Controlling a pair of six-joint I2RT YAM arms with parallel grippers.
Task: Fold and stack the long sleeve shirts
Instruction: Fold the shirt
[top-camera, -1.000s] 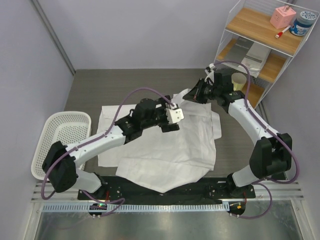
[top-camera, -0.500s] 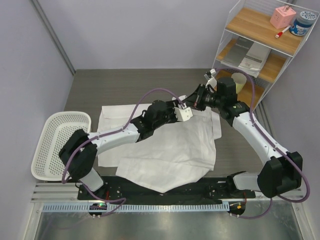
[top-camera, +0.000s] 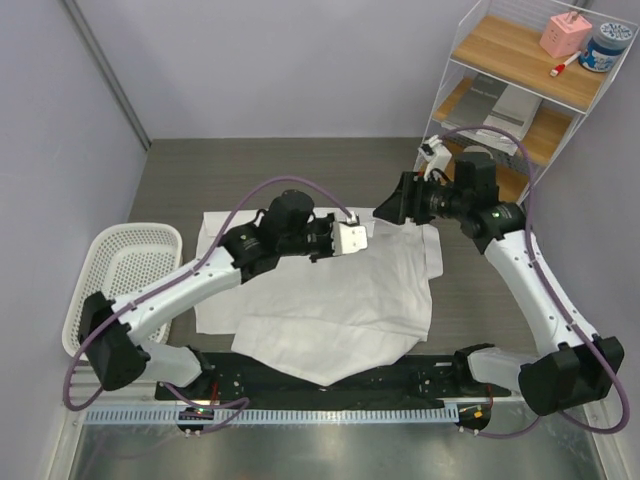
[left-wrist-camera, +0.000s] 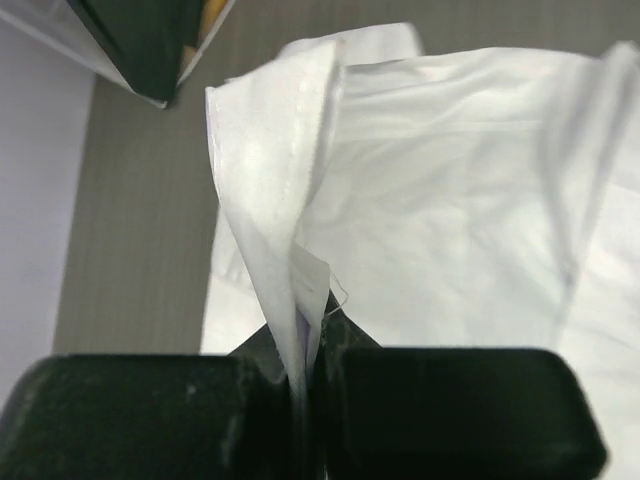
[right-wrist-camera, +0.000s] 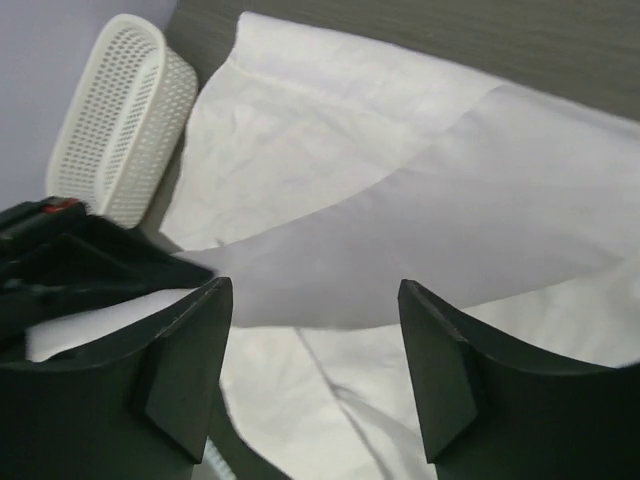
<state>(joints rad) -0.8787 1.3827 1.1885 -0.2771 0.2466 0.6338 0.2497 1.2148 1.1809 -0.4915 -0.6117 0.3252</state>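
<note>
Left gripper (left-wrist-camera: 300, 372) is pinched tight on a raised fold of cloth, which peaks up between the jaws over the middle of the worktop, toward the far edge. Right gripper (right-wrist-camera: 315, 370) hangs close by above the cloth, jaws spread, nothing between them. Long sleeve shirts (top-camera: 340, 300) lie overlapped mid-worktop, the upper one reaching the near edge. White basket (top-camera: 120, 270) sits at the left edge, apart from the cloth.

1. No text, brand, number or sign can be read in any of the views.
2. The blue-lidded jar (top-camera: 606, 48) on the shelf's top board carries print that is too small to read.
</note>
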